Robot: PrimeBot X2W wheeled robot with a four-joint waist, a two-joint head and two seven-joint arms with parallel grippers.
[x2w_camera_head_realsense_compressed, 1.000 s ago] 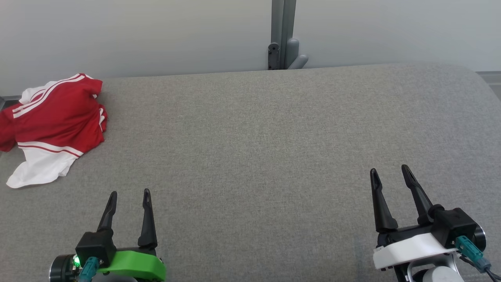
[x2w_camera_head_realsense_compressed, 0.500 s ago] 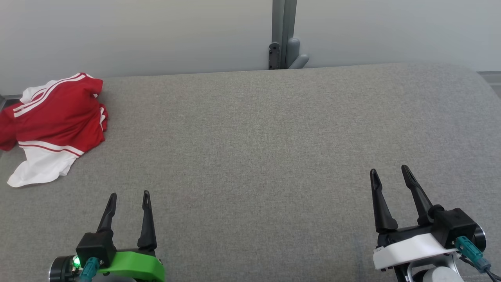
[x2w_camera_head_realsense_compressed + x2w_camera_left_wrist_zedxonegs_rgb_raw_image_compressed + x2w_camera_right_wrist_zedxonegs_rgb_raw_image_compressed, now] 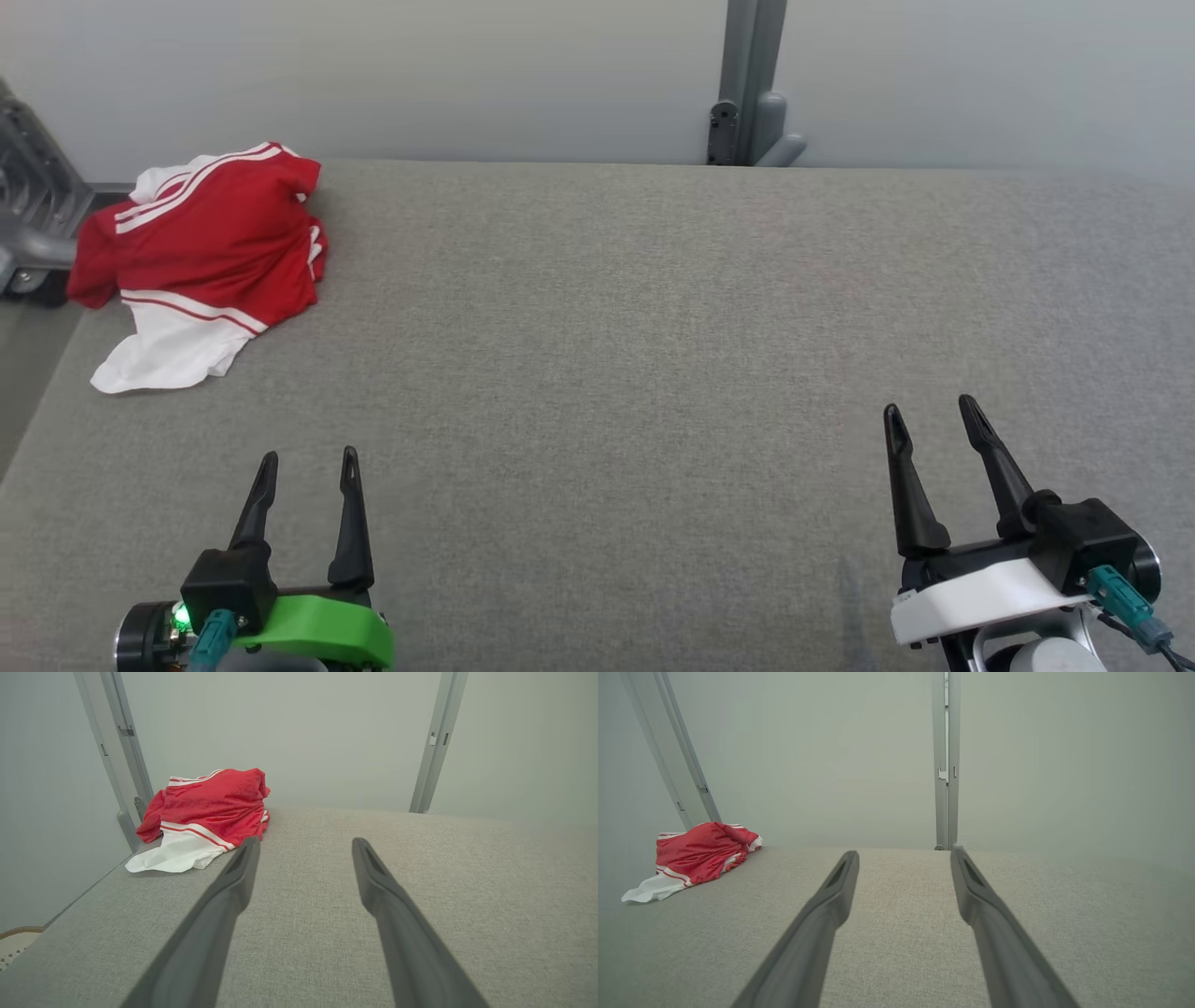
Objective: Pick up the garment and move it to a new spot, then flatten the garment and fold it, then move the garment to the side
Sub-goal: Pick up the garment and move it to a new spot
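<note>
Item: red-and-white jersey (image 3: 201, 252), crumpled at the far left corner of the grey fabric-covered table (image 3: 607, 327). Its long axis runs from the far edge toward the near left, with the white end nearest the robot. Left gripper (image 3: 308, 459) and right gripper (image 3: 929, 409): jaws spread, empty, over the near edge, well apart from the jersey. Since the earlier frame the head camera has swung left, so jersey and grey post (image 3: 747, 84) sit further right in view; the heap's shape is unchanged.

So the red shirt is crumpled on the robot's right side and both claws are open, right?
No: the red shirt lies crumpled on the robot's left side, beyond the left claw, as the head view shows. Both claws are open.
</note>
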